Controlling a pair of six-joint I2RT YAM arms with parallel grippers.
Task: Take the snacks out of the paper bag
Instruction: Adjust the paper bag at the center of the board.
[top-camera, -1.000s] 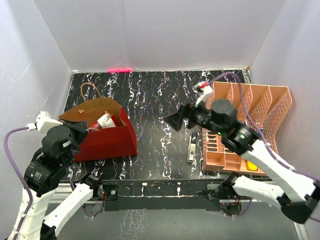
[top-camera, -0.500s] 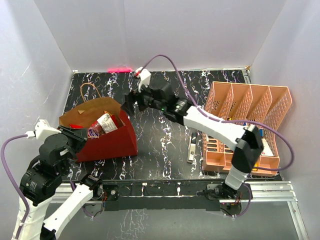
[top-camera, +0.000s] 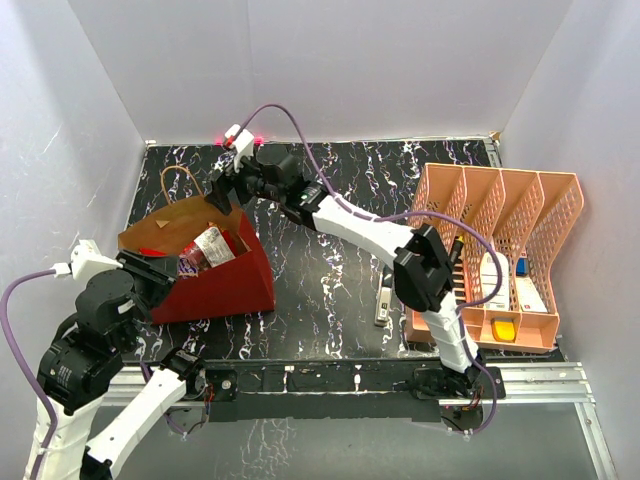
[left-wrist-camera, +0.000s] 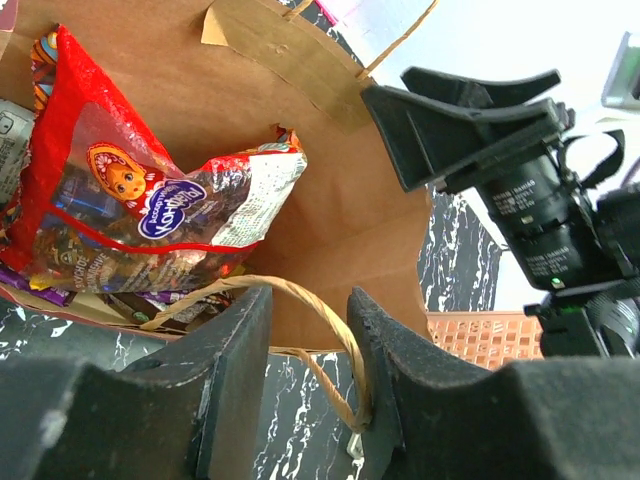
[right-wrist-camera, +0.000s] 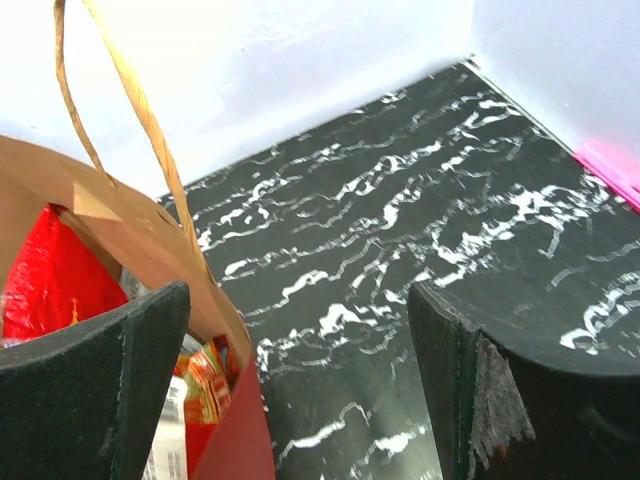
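Both grippers are placed at the bag (left-wrist-camera: 350, 200); right gripper (right-wrist-camera: 295, 300) jaws are spread wide, its rim just inside; left gripper (left-wrist-camera: 310, 310) jaws are narrowly parted, handle (left-wrist-camera: 297, 296) between, snacks (left-wrist-camera: 130, 220) beyond.

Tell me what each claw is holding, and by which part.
The right claw holds nothing; it is open astride the bag's far rim. The left claw is astride the near cord handle; whether it pinches cannot be told.

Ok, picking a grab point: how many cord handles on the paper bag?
2 cord handles: one at the paper bag's far rim by the right gripper, one between the left gripper's fingers.
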